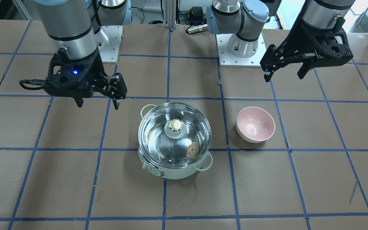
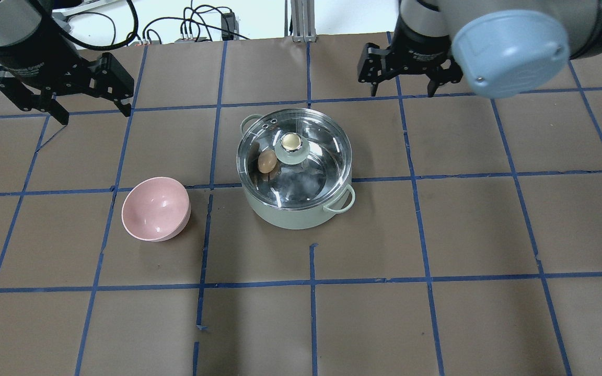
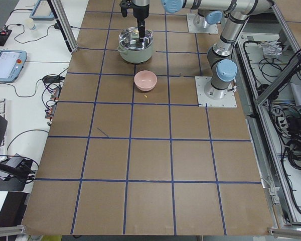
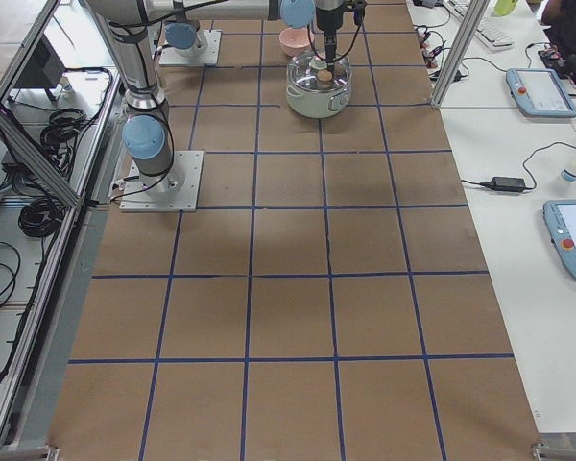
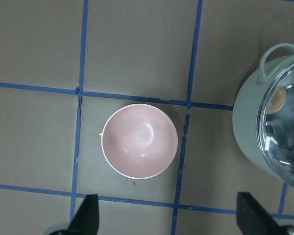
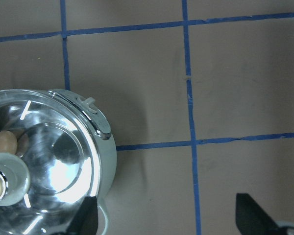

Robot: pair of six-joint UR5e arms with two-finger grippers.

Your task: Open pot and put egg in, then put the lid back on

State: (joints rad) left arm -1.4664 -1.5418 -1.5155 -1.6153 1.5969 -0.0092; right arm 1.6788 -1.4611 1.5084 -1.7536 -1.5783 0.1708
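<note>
Looking down on the brown papered desk [image 2: 463, 224] with its blue tape grid, pretty much everything sits around the pot [image 2: 290, 216], so I'll place stuff from there.

Both arms hang high, well clear of the pot. The left claw [image 2: 94, 115] is off to the pot's left side (robot's left), roughly over the bowl going by its wrist cam, with its fingers spread wide. The right claw [image 2: 402, 93] is off to the pot's right side, also spread wide. Neither one touches anything.

The pot itself is the pale mint one with the shiny steel inside, standing upright on the desk. It has a small loop handle [image 2: 340, 201] on the side nearer the robot and another on the opposite rim. Its front dial [image 1: 148, 166] faces away from the robot.

The lid [image 2: 306, 172] is seated flat on the pot's rim. It's clear glass, so you can see straight through it.

The pink bowl [image 2: 155, 209] stands upright near the pot on its left side, with a gap of desk between them.

The egg [image 2: 266, 161] is inside the pot under the glass, lying on the steel floor, just to the left of the lid's knob [image 2: 291, 142] as the overhead view shows it. That knob is cream-coloured on a mint base, dead centre of the lid.
</note>
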